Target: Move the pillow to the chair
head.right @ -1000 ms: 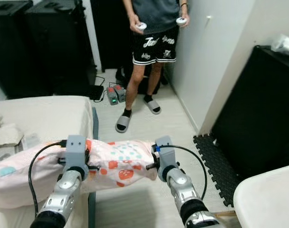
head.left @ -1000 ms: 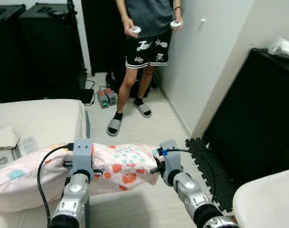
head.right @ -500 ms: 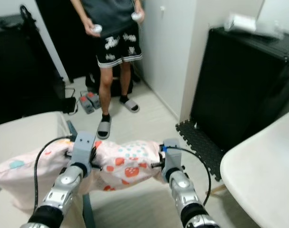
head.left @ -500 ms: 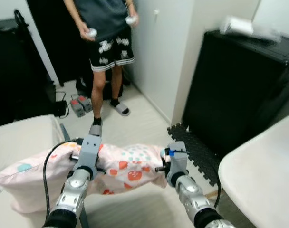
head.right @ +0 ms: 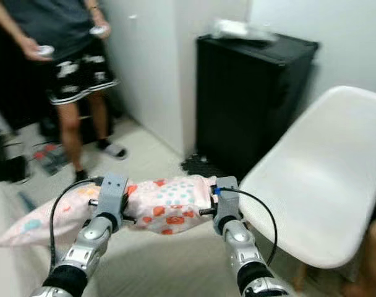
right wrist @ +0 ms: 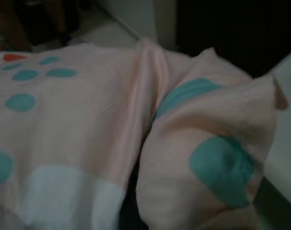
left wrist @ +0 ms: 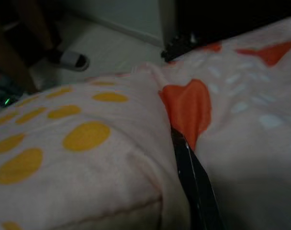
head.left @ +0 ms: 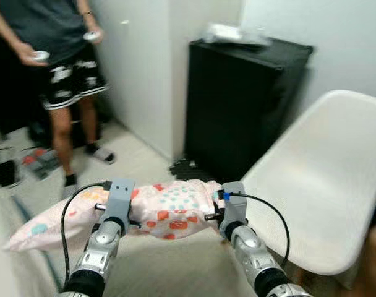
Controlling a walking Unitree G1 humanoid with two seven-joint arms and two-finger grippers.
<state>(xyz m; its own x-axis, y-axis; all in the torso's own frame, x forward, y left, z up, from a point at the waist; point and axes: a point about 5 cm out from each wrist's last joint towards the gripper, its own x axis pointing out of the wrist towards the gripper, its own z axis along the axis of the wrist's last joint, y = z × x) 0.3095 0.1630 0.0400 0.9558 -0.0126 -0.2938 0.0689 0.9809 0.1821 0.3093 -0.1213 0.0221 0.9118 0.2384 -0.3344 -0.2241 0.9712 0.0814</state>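
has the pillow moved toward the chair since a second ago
Yes. The pillow, carried between the left pincer and right pincer, was over the bed; now its right end nearly reaches the white chair.

One pillow (head.left: 157,210), pink with coloured spots, hangs between two grippers: the left gripper (head.left: 127,213) and the right gripper (head.left: 214,210), each closed into its fabric. One white chair (head.left: 318,185) stands to the right. One black cabinet (head.left: 243,99) stands against the wall, with what seems to be one pale bundle (head.left: 234,34) on top, too blurred to name. One person (head.left: 52,55) stands at the left, holding two small white controllers (head.left: 41,55), one in each hand.
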